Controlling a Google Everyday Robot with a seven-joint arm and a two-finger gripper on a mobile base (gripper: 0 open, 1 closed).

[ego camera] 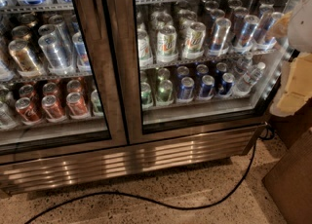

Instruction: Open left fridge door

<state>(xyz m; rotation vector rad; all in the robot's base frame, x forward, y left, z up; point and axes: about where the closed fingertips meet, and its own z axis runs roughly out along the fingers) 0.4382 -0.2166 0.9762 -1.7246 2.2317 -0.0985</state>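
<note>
The left fridge door is a glass pane in a brushed-steel frame, and it stands closed. Red cans and silver cans show through it. Its right frame edge meets the frame of the twin right door, which shows green and blue cans and is also closed. My gripper is a pale white and yellowish shape at the right edge of the view, in front of the right door's far side. It is well away from the left door and touches nothing that I can see.
A steel kick grille runs under both doors. A black cable lies across the speckled floor from the fridge's lower right corner. A brown cardboard box stands at the lower right.
</note>
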